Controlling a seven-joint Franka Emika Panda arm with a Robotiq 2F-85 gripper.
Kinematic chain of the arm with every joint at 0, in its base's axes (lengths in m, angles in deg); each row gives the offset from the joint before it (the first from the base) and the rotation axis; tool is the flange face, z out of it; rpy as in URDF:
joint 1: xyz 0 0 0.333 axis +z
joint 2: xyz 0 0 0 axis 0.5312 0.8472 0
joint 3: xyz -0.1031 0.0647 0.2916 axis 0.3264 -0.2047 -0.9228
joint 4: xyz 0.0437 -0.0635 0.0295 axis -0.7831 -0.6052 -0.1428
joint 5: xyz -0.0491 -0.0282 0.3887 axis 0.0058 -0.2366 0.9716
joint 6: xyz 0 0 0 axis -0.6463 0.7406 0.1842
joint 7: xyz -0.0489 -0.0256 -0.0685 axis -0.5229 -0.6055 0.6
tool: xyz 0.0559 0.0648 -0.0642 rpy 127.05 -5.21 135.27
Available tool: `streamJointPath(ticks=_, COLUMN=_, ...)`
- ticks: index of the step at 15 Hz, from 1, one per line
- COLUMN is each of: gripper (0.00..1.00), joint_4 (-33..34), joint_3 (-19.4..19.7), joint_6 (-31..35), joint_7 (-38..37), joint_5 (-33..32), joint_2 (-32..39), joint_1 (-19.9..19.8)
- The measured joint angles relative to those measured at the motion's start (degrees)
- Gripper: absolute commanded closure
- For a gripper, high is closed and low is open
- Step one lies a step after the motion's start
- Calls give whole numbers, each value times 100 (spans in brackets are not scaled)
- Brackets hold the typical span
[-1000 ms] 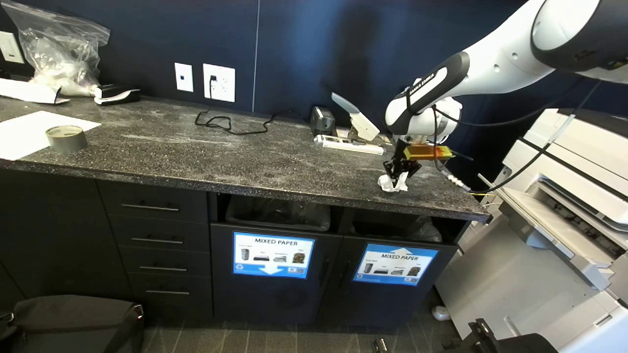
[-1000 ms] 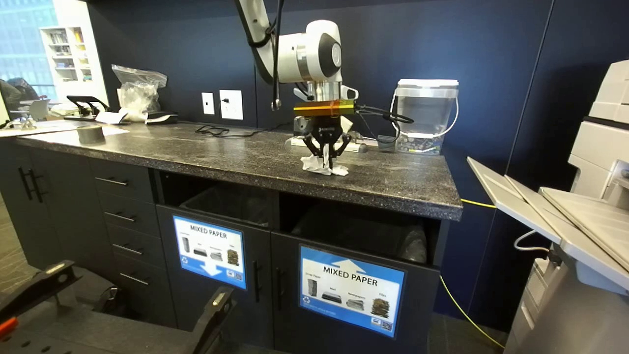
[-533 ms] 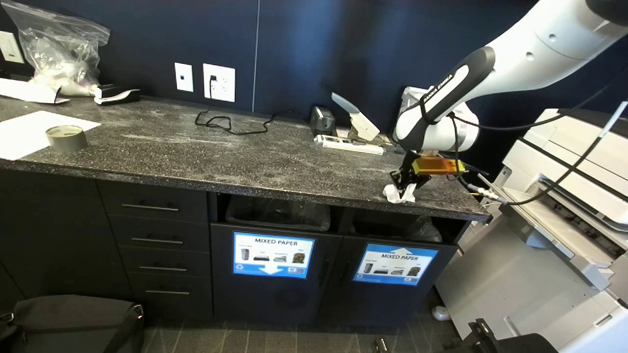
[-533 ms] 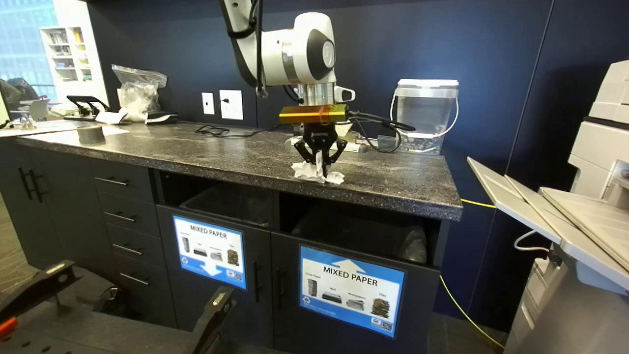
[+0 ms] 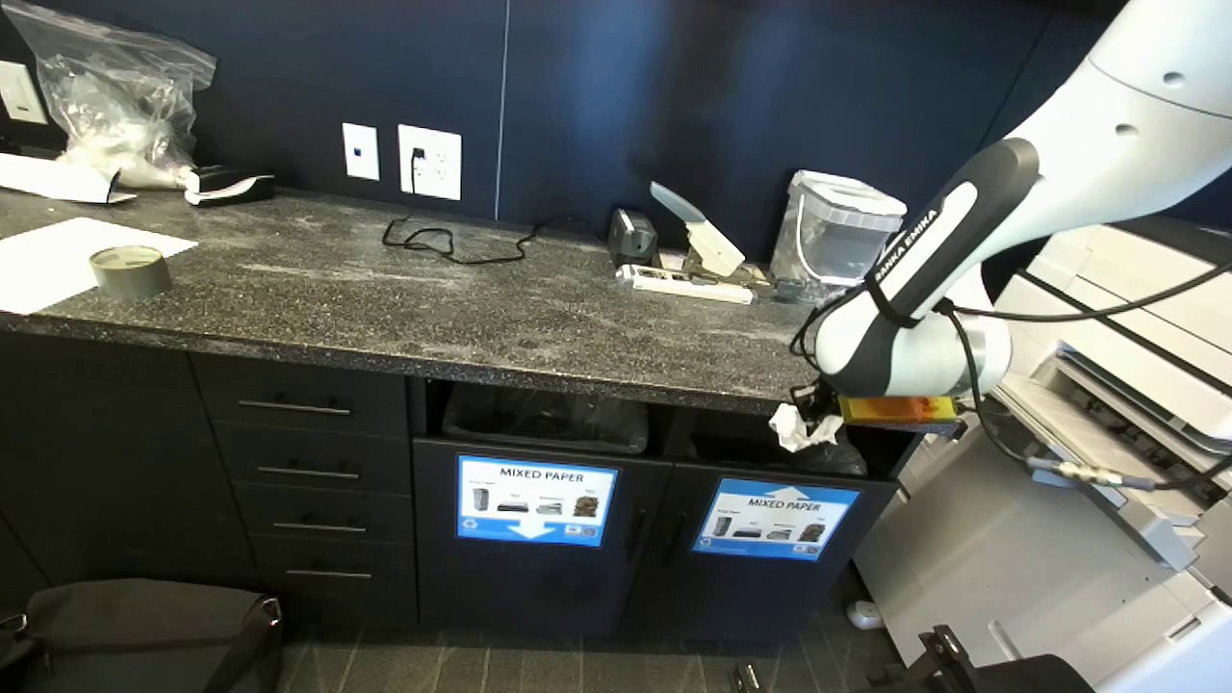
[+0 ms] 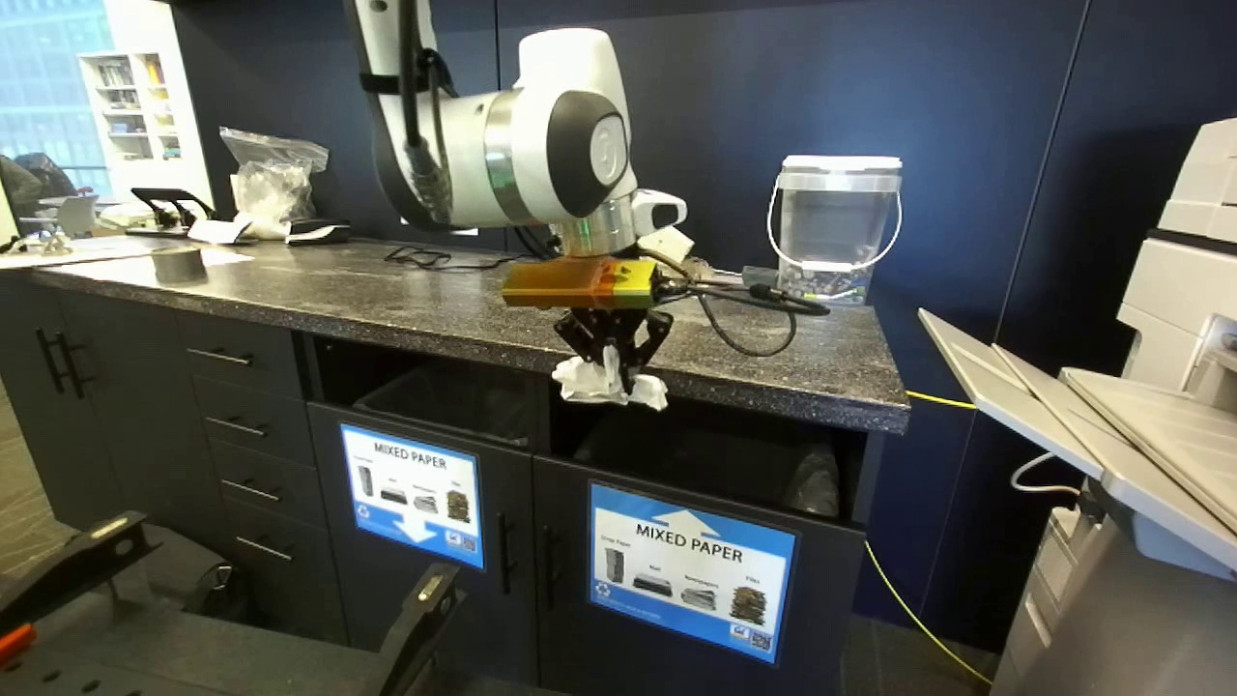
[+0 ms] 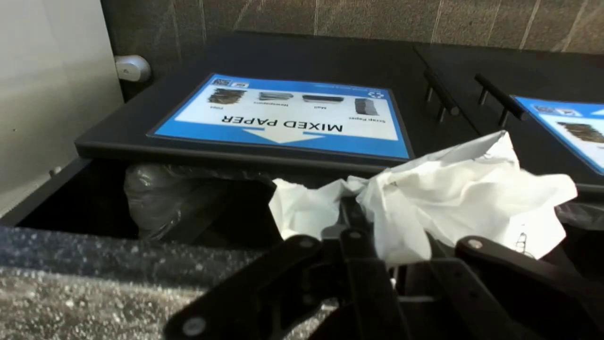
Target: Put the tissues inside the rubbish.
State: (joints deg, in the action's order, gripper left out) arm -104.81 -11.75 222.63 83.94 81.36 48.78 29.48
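Currently, at the far left in both exterior views, I have a clear plastic bag (image 5: pixel 125 125), a flat white paper sheet (image 5: pixel 48 260) and a roll of tape (image 5: pixel 133 276) on the tabletop (image 5: pixel 452 313), all well apart from the work and needing no action.

To their right, below the tabletop, sits the left bin (image 5: pixel 577 438); a divider (image 6: pixel 541 416) separates it from the right bin (image 6: pixel 817 483).

At the right bin, the crumpled tissue (image 5: pixel 793 429) hangs just in front of the tabletop's edge, near the divider; I judge it outside that bin. The pincer (image 6: pixel 621 382) is drawn together on a fold of it, loose ends standing out on both sides of the fingers (image 7: pixel 358 250).

Note the following possible faults:
- Early release: the wide end overlaps the top of the door panel (image 5: pixel 751 606) in the wrist view, so the tissue may slide down the outside to the floor (image 5: pixel 539 669).
- Entry too high: the tabletop's edge may strip the paper or stop the pincer.
- Entry too near the divider: the wide end may snag, or land in the left bin.
- Incomplete release: light paper may cling to a finger and ride back out.

Furthest right, the cable (image 5: pixel 1078 470) crosses in front of the printer (image 5: pixel 1011 558); whether they touch I cannot tell. A snag there could pull my lowering move off line.
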Motion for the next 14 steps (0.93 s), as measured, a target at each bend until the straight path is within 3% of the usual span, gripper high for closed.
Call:
streamJointPath(ticks=3, gripper=89, joint_4=-798, joint_3=42, joint_6=1231, joint_7=6, joint_5=28, joint_2=39, joint_1=22)
streamJointPath(ticks=6, gripper=88, joint_4=-1150, joint_3=-197, joint_6=2523, joint_7=11, joint_5=37, joint_2=311, joint_1=-141)
streamJointPath(ticks=10, gripper=89, joint_4=-1025, joint_3=-507, joint_6=3885, joint_7=17, joint_5=36, joint_2=1106, joint_1=-329)
streamJointPath(ticks=14, gripper=89, joint_4=-433, joint_3=-555, joint_6=4526, joint_7=21, joint_5=110, joint_2=2021, joint_1=-339)
